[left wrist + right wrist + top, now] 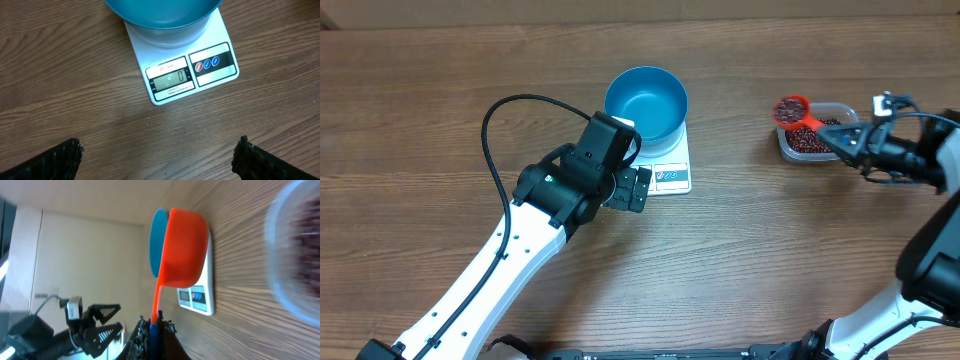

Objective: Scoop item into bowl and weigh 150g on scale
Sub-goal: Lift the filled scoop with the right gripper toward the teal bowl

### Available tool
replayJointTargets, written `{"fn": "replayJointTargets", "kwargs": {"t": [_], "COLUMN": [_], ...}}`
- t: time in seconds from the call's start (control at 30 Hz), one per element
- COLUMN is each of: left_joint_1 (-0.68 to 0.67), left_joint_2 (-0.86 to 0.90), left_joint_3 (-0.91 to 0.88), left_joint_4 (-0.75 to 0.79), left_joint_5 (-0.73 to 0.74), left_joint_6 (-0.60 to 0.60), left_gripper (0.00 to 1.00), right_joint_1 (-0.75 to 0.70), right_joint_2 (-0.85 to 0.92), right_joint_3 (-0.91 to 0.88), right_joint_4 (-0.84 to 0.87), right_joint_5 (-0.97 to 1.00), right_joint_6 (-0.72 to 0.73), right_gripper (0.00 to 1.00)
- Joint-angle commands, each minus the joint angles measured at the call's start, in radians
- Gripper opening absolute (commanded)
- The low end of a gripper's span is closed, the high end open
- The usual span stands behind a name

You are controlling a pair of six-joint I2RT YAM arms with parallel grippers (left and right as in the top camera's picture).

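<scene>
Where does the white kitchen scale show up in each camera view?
Overhead: scale just above centre, beneath the blue bowl.
Left wrist: scale top centre, display facing the camera.
Right wrist: scale near centre, turned sideways, partly behind the red scoop.
Shared landmark: the blue bowl standing on the scale, in all three views.

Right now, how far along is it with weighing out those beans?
Done: the blue bowl sits empty on the scale, whose display reads zero. In hand: the right gripper holds the red scoop, loaded with beans, by the tub. Left: carrying it, tipping it into the bowl, and repeating until 150 g shows. The left gripper hovers open beside the scale.
</scene>
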Motion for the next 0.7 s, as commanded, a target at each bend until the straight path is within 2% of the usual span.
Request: {"fn": "replayJointTargets", "kwargs": {"t": [0.0, 0.33, 0.47, 0.67], "left_joint_1": [0.0, 0.0, 0.0, 0.0], "left_joint_2": [-0.007, -0.007, -0.007, -0.007], "left_joint_3": [-0.007, -0.007, -0.007, -0.007], "left_joint_4": [0.002, 0.002, 0.002, 0.002], "left_joint_5": [0.002, 0.002, 0.002, 0.002], "left_joint_6": [0.015, 0.015, 0.015, 0.015], "left_gripper": [1.0, 1.0, 1.0, 1.0], "right_joint_1": [0.079, 0.261, 0.321, 0.42], "right_joint_2": [0.0, 0.0, 0.0, 0.0], "right_joint_3": [0.0, 0.083, 0.11, 0.142], "right_joint_4": [0.017, 0.047, 0.118, 0.319], "right_joint_5": [-0.082, -0.12, -0.12, -0.068], "right_joint_6": [-0.02, 0.034, 0.124, 0.348], "right_gripper": [0.04, 0.04, 0.04, 0.04]}}
